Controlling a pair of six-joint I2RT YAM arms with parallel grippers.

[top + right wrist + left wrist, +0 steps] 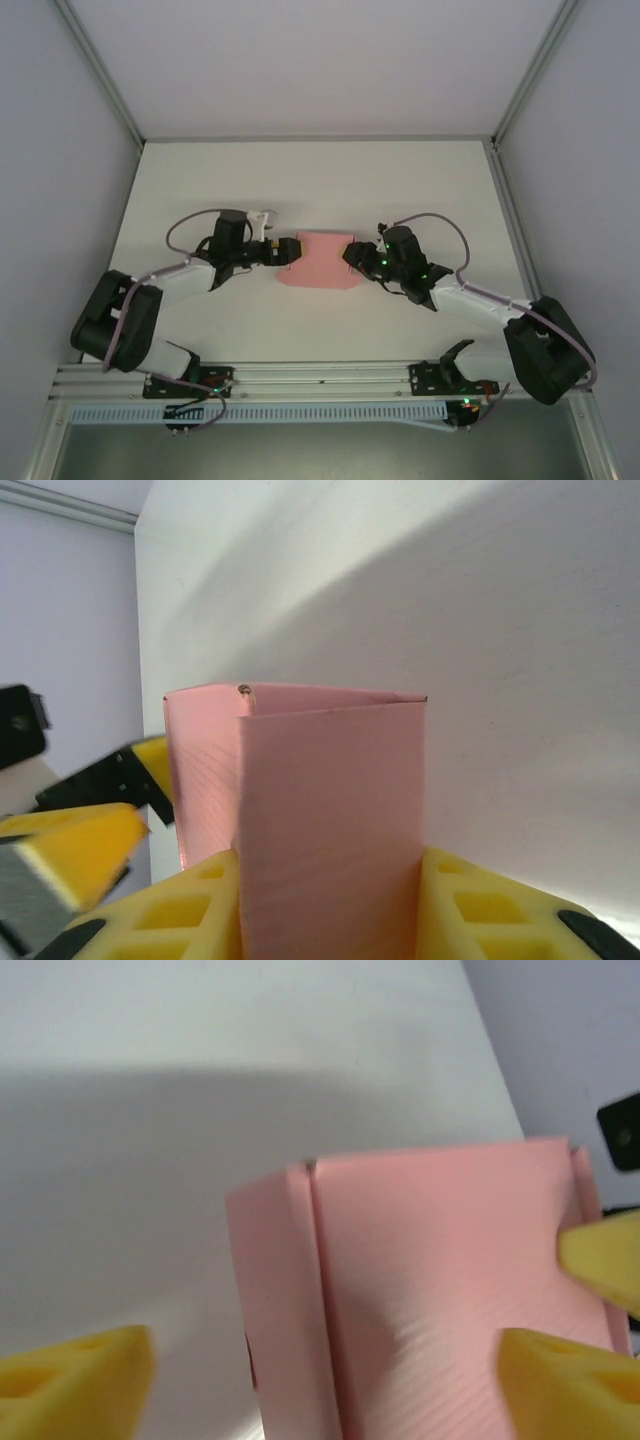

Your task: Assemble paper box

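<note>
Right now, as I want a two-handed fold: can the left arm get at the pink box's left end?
Probably yes. The left gripper sits at the left end of the paper box, jaws spread around its folded edge, nothing between. The right gripper clamps the opposite end, clear of it.

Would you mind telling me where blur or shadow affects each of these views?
Top external: evenly lit, fairly sharp. Left wrist: a broad grey shadow crosses the table, and the near yellow fingers are blurred. Right wrist: the paper box is fairly sharp, the left pincer beside it out of focus.
</note>
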